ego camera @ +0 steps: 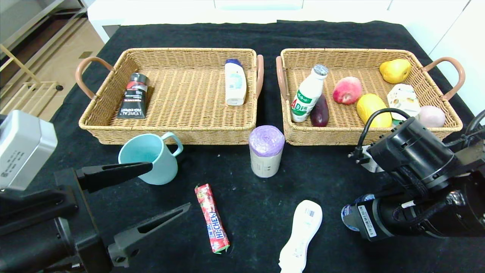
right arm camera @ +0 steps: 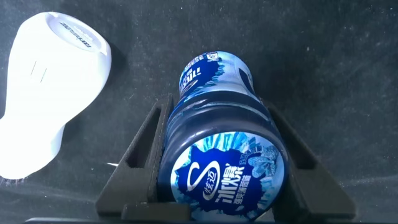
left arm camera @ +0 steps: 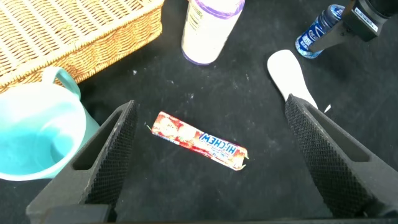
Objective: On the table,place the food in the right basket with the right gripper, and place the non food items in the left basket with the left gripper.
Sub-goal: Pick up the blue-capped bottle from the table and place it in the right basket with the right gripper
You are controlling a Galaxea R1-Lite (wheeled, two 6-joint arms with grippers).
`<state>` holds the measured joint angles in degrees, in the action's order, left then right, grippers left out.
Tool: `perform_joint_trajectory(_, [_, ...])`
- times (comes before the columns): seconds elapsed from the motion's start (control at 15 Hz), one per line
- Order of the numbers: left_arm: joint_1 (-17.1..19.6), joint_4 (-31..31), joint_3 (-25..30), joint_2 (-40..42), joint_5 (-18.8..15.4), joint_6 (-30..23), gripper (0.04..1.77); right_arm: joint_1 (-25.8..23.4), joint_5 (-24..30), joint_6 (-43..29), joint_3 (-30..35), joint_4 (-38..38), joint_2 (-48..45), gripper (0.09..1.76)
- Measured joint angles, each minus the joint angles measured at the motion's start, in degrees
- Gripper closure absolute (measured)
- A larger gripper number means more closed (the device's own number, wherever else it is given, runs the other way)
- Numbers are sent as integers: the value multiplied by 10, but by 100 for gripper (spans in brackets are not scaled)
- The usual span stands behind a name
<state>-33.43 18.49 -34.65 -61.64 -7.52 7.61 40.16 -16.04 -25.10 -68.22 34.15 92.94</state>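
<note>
Food still out on the tabletop (ego camera: 242, 38) comes down to two pieces that we can see: a dark-blue-lidded jar (right arm camera: 217, 162) and a red Hi-Chew candy stick (ego camera: 212, 218). We see the jar as a squat cylinder with a glossy printed blue wrap and a round lid, lying on its side on the black cloth near the front right. The right claw (right arm camera: 214, 186) has its two tapered black fingers closed against the jar's curved flanks, one on each side, pinching it. Just beside the jar lies a slim white curvy bottle (ego camera: 301, 237), smooth matte plastic with a barcode near one end.

The candy stick is a flat foil-wrapped bar lying apart from everything, between the spread fingers of the left claw (left arm camera: 211, 162), which hangs above the cloth holding nothing; we note the fine ribbed texture on its inner pads. A teal mug (ego camera: 149, 159), smooth with a loop handle, stands upright before the left basket (ego camera: 170, 129). A beige roll with a purple top (ego camera: 266, 151) stands upright near the gap between the two woven wicker trays. The right basket (ego camera: 341, 134) already holds a white AD milk bottle (ego camera: 307, 94) with a foil cap, lying tilted among rounded fruit.
</note>
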Motion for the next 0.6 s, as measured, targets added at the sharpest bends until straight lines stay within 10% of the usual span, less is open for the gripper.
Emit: perform_joint_trajectory(0.6, [0, 0, 1, 0, 0, 0, 9, 1, -13, 1, -2, 4, -9, 92])
